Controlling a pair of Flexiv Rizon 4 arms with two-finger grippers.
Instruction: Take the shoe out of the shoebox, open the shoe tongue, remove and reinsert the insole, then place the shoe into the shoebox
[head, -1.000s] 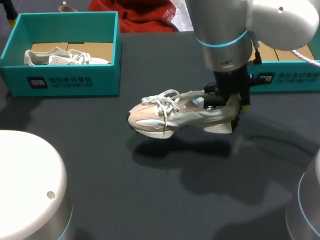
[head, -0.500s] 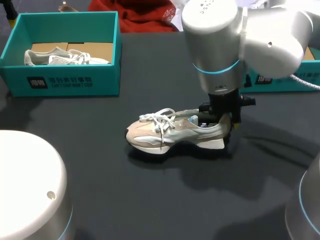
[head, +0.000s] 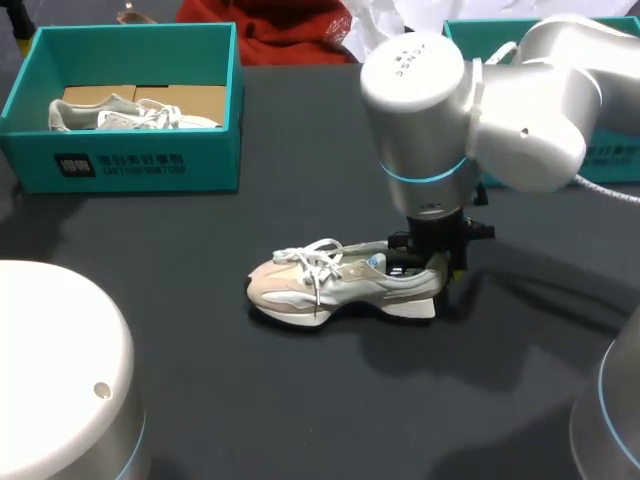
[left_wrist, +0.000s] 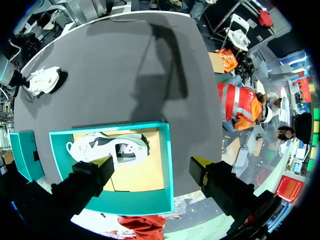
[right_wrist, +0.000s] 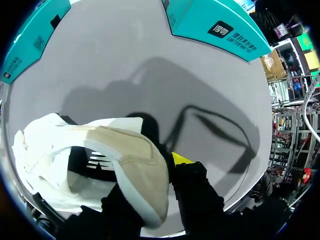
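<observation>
The beige shoe (head: 330, 283) is cream and tan with white laces and a white sole, on a charcoal table (head: 300, 400). At ten o'clock, the shoebox (head: 130, 165) is teal with a brown cardboard floor. The second shoe (head: 130, 115) inside is white and grey with a black patch. The right arm (head: 470, 100) is white, ringed in cyan. The left gripper (left_wrist: 150, 162) is black, tipped yellow.
</observation>
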